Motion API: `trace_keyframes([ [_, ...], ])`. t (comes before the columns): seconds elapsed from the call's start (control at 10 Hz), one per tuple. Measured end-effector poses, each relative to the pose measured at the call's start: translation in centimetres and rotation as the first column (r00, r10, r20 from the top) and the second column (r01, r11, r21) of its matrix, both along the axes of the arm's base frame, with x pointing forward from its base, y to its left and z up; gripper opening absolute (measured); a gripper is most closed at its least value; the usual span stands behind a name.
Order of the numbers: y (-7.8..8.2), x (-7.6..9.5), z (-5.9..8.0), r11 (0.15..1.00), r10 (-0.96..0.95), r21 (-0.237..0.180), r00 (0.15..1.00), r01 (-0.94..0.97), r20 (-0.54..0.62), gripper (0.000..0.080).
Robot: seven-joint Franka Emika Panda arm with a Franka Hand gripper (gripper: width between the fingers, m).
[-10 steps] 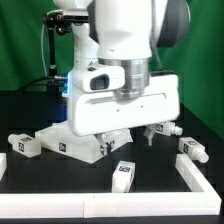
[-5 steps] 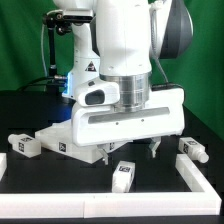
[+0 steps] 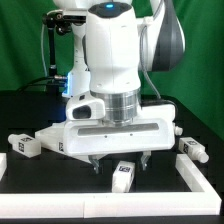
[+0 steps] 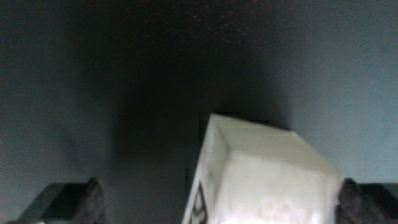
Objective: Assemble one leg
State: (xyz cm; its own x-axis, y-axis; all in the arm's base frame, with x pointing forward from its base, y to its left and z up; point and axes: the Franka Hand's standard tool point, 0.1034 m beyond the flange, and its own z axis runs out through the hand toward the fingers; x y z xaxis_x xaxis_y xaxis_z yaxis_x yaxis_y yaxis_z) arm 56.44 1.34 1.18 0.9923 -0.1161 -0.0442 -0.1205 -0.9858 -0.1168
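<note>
A leg (image 3: 123,176), a small white peg with black-and-white tags, lies on the black table near the front. My gripper (image 3: 121,163) hangs just above it, open, with one finger (image 3: 95,166) on each side of the leg and apart from it. In the wrist view the leg (image 4: 267,172) shows as a pale block between the two dark fingertips (image 4: 64,204), nearer one of them. My gripper (image 4: 214,206) holds nothing. Two more legs lie at the exterior view's left (image 3: 25,145) and right (image 3: 192,149).
The large white square panel (image 3: 62,141) lies behind the gripper, mostly hidden by the hand. A low white rail (image 3: 60,191) runs along the table's front and turns up at the exterior view's right (image 3: 197,173). A black stand with cables stands at the back.
The hand has turned and moved toward the exterior view's left and down, so its open fingers now stand on either side of the front leg. The legs and the panel have not moved.
</note>
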Motion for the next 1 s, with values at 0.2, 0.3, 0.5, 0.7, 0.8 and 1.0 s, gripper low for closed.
trace_keyframes([
  [0.2, 1.1, -0.1, -0.4, 1.0, -0.002, -0.001, 1.0, 0.002, -0.005, 0.065],
  [0.3, 1.0, -0.1, -0.4, 1.0, -0.001, -0.001, 1.0, 0.001, -0.005, 0.0621],
  [0.5, 1.1, -0.1, -0.4, 1.0, 0.0, -0.001, 1.0, 0.0, -0.005, 0.0441],
  [0.7, 1.1, -0.1, -0.4, 1.0, 0.0, -0.001, 1.0, 0.0, -0.005, 0.0285],
  [0.8, 0.9, -0.1, -0.4, 1.0, 0.009, -0.001, 1.0, -0.009, -0.003, 0.0286],
  [1.0, -0.7, -1.4, -0.1, 0.997, 0.081, -0.007, 0.997, -0.081, -0.004, 0.0286],
])
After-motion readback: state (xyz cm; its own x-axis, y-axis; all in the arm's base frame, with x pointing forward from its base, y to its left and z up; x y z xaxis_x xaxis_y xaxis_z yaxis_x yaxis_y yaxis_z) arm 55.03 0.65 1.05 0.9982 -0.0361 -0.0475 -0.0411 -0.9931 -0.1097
